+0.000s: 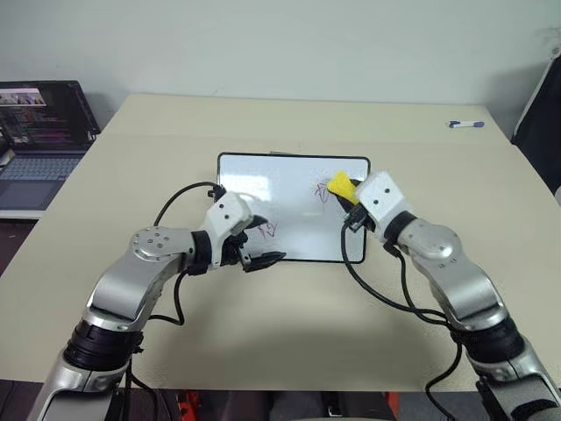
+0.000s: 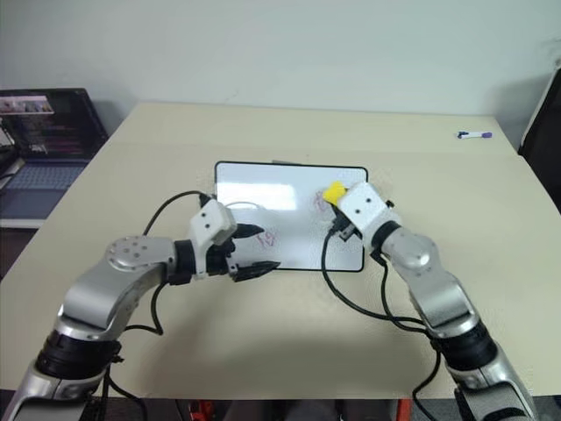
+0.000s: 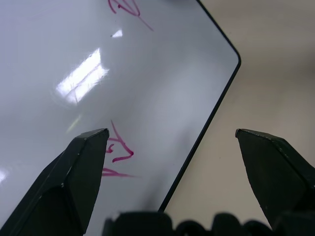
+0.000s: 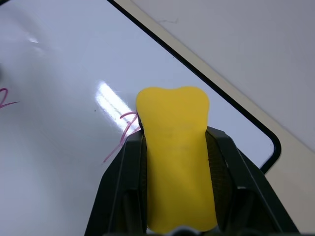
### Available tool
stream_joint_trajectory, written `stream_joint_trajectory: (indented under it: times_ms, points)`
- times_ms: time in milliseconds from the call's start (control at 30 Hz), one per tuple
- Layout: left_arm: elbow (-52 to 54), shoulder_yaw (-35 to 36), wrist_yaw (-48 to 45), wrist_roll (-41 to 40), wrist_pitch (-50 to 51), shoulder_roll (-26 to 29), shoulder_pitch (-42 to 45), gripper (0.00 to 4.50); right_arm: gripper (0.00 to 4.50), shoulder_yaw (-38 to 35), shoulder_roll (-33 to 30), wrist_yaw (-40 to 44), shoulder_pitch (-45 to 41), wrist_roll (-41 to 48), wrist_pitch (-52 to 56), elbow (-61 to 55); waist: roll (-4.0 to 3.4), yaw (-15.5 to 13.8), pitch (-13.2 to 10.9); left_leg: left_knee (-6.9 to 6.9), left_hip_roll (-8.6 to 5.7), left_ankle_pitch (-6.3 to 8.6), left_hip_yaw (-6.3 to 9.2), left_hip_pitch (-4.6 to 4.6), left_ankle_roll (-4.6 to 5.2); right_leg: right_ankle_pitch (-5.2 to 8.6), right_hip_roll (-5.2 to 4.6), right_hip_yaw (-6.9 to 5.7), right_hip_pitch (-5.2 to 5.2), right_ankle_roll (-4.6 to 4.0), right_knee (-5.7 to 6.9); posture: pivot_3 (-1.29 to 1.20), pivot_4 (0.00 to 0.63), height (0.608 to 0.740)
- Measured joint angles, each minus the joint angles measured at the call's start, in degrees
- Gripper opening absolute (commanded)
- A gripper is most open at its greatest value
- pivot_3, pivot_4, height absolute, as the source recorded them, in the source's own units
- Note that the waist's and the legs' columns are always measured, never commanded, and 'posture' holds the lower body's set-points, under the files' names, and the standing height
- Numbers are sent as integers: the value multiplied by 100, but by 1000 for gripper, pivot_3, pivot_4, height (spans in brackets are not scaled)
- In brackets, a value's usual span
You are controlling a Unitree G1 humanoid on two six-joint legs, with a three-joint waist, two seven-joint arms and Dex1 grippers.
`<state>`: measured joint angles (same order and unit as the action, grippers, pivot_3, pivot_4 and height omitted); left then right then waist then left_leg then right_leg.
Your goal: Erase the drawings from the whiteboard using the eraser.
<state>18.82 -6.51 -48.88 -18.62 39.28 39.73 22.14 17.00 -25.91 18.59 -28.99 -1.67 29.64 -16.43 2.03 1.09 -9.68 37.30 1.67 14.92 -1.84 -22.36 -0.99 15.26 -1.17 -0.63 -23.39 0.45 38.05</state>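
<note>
Head views: whiteboard (image 1: 289, 180) flat on the beige table (image 1: 289, 333), near the middle. Two red-purple drawings on it, one scribble (image 1: 266, 230) toward the near left, another scribble (image 1: 323, 193) toward the right, partly hidden behind the eraser. Right gripper (image 1: 346, 195) hovering over the board's right part, pinched tight on the yellow eraser (image 1: 338, 185), which sticks out past the fingertips toward the right-hand scribble. Left gripper (image 1: 263, 244) with fingers spread, holding nothing, poised across the board's near edge beside the left scribble. Laptop (image 1: 44, 132) open off the table's left side; purple-capped marker (image 1: 465, 124) lying at the far right of the table, well apart from the board.

Left wrist view: two black fingers (image 3: 74, 172) wide apart, the board's black frame (image 3: 197, 147) running between them, the near scribble just beside one finger.

Right wrist view: eraser squeezed between both fingers, edges bowed inward by the grip, its free end just over the tail of a scribble; cannot tell whether touching the surface.

Risks, as judged: board sliding under the wipe if left unbraced, the left fingers not yet clamped on the frame. Soft sponge bending or slipping from so narrow a pinch under downward pressure. Edge-on contact smearing ink rather than lifting it. Left finger brushing the near scribble and smudging it.
</note>
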Motion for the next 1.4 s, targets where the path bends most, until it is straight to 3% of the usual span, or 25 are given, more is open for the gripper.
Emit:
stream_joint_trajectory:
  times_ms: [167,500,833,1133,1400]
  points:
    - [201,-35,52,17,-218,-61,-109,4500,1255,171,206,-16,-193,-485,-575,807,-1,-6,0,0,3,0,0,-1,0,-1,-7,2,-1,-1,3,0,150,740]
    - [163,-88,59,103,-457,-73,-344,4500,1255,615,-29,733,46,-925,-1096,814,-1,12,1,25,8,0,3,6,1,-1,-8,-2,3,-1,23,0,150,740]
    - [217,-194,84,78,-246,-128,-283,4500,1255,233,435,18,-587,-1449,-1423,1557,2,42,-3,65,6,1,3,20,1,1,-7,3,2,0,84,0,150,740]
    - [325,-199,97,67,-70,-132,-169,4500,1255,630,387,946,-349,-1458,-1408,1402,1,47,-3,64,5,2,1,20,2,4,-7,5,2,-4,84,0,150,740]
    - [360,-199,94,60,-26,-139,-156,4500,1255,213,419,48,-776,-1993,-1427,1741,1,46,-3,63,5,1,1,25,0,4,-7,5,3,-4,87,0,150,740]
